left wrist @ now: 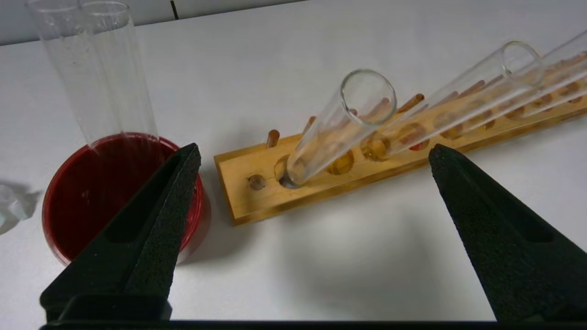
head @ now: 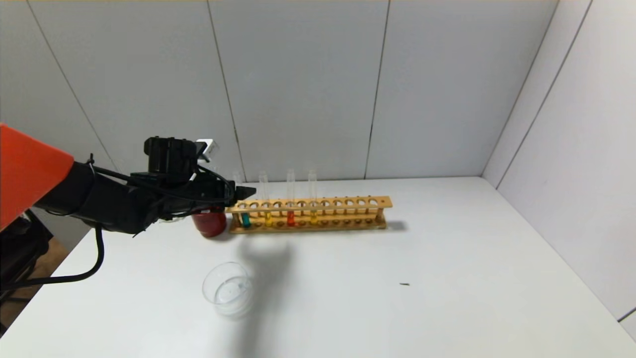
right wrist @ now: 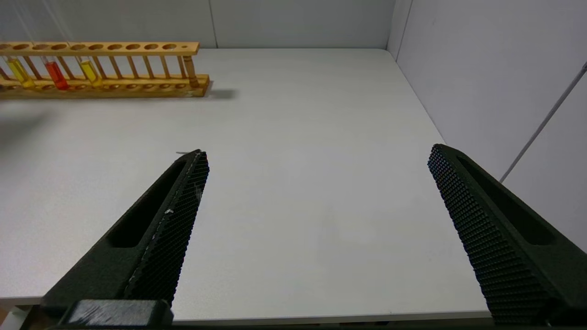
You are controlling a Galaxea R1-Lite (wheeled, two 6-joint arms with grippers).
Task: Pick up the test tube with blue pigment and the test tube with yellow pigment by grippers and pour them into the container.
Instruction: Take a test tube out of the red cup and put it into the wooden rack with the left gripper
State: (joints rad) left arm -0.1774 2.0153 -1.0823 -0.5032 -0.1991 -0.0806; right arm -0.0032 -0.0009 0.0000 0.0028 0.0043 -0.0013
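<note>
A wooden rack (head: 348, 204) stands at the back of the table. In its left end stands the test tube with blue pigment (head: 245, 219), then a test tube with yellow pigment (head: 268, 219), a red one (head: 290, 219) and a second yellow one (head: 313, 217). My left gripper (head: 247, 191) hovers at the rack's left end, open and empty. In the left wrist view the end tube (left wrist: 348, 114) rises between its spread fingers (left wrist: 174, 192), liquid hidden. The container (head: 227, 288), a clear glass dish, sits nearer me. My right gripper (right wrist: 317, 153) is open, well above the table's near right part.
A dark red cup (head: 209, 223) with empty clear tubes (left wrist: 91, 68) in it stands just left of the rack, under my left arm. Grey walls close the back and right side. A small dark speck (head: 405, 284) lies mid-table.
</note>
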